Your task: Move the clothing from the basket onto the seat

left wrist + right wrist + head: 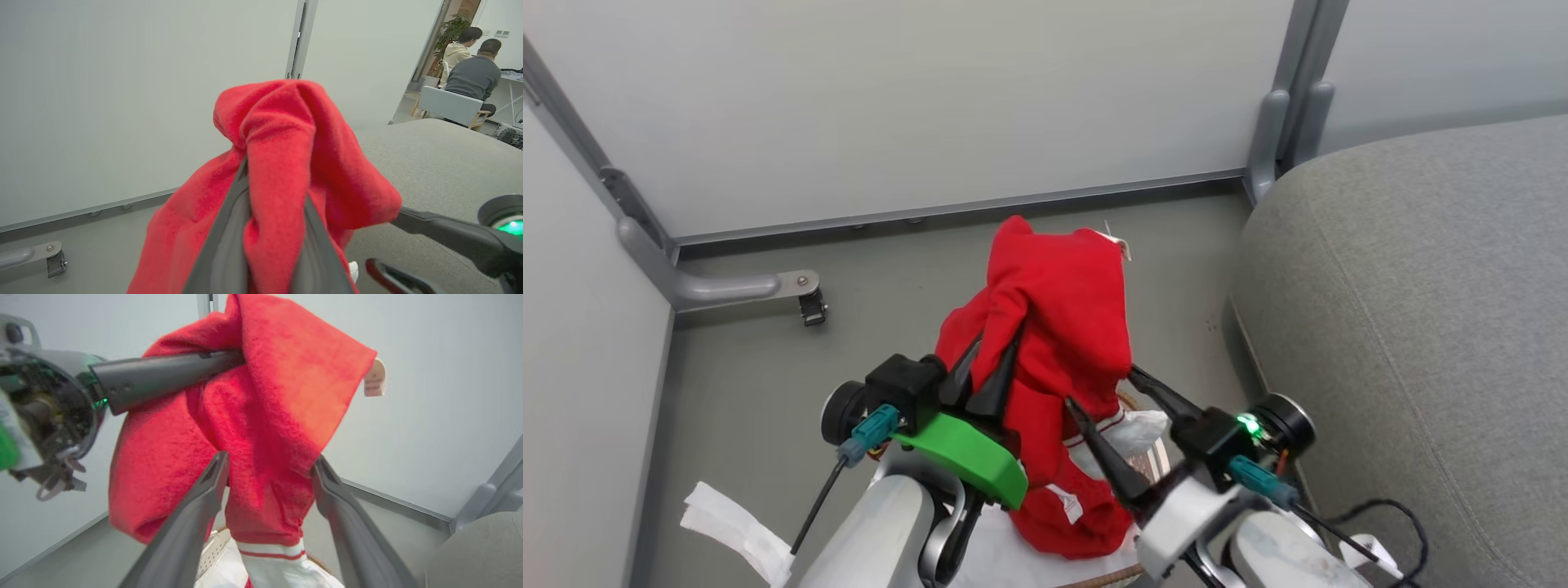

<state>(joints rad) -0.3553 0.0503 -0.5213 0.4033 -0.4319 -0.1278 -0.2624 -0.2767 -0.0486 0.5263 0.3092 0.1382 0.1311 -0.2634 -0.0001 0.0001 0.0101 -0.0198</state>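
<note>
one bunch of red clothing point(1054, 310) is up in the air, clenched at its top fold by the left gripper point(996, 347), fingers pinched tight into the cloth. the lower end trails down to the basket point(211, 548), where white striped trim hangs over the white liner point(1131, 431). the right gripper point(1099, 387) stands released, jaws spread wide either side of the hanging cloth, and it sits right at the clothing, close to the basket's load; the seat point(1421, 327) fills the right of the scene.

around them: pale wall panels point(931, 98) at the far side, a grey post point(1286, 106) at the seat's far corner, a metal foot with a caster point(810, 307) on the floor at the left, a crumpled white sheet point(731, 523) near left, a black cable point(1392, 513) near right. in the left wrist view, two people point(474, 67) sit at a desk far beyond the seat, a plant point(452, 25) beside them.

a small white tag point(374, 377) dangles from the top of the clothing; its print is too small to read. a second white label point(1068, 503) shows low on the red, unreadable too.
</note>
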